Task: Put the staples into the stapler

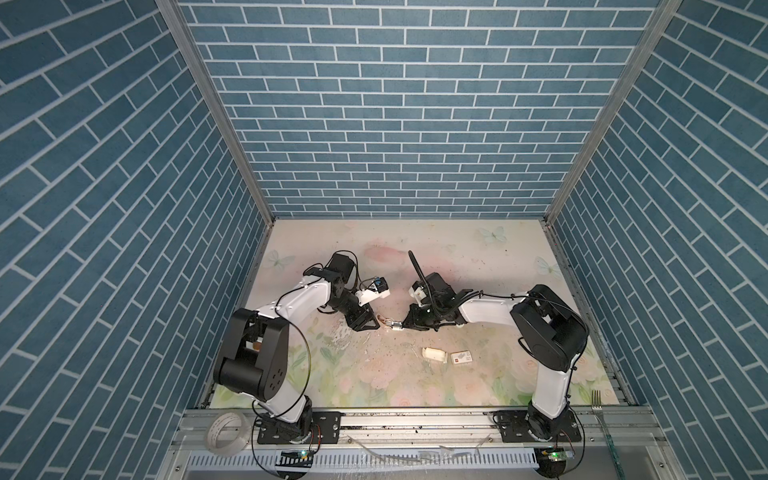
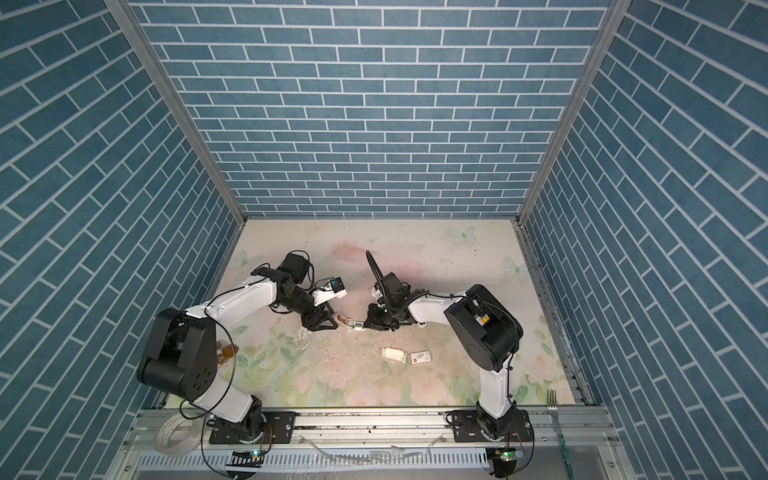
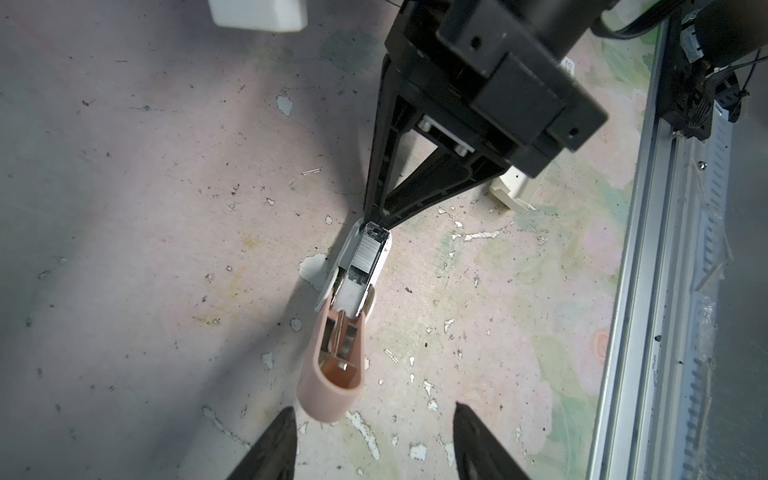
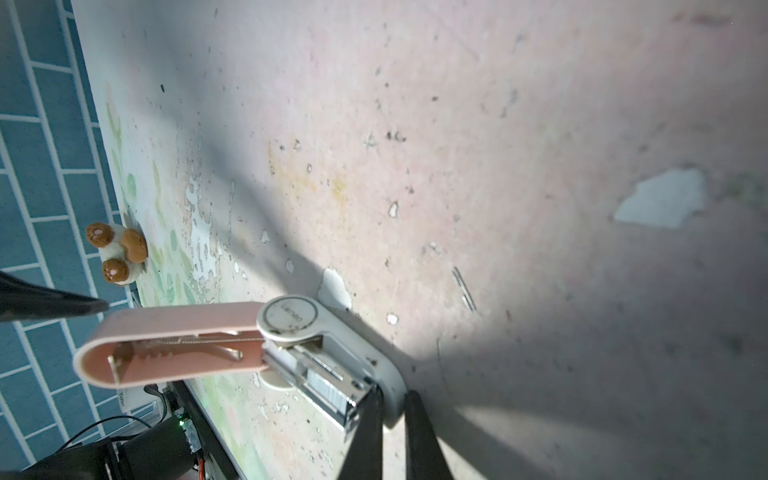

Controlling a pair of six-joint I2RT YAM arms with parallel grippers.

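At mid-table, the left gripper (image 3: 372, 407) hangs released beside the stapler's (image 3: 347, 305) open pink lid (image 3: 320, 395). Beyond, the staples (image 3: 368, 249) sit inside it, probably a light, brittle strip best pinched by its sides. Farthest, the right gripper (image 3: 375, 224) clenches the stapler's front tip.

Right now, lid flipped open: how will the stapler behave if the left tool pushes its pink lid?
The pink lid is hinged, so it likely swings before the stapler moves. Small and plastic, it probably skids easily, though the right tool pinches its front end. The staples lie exposed; a jolt might shift them.
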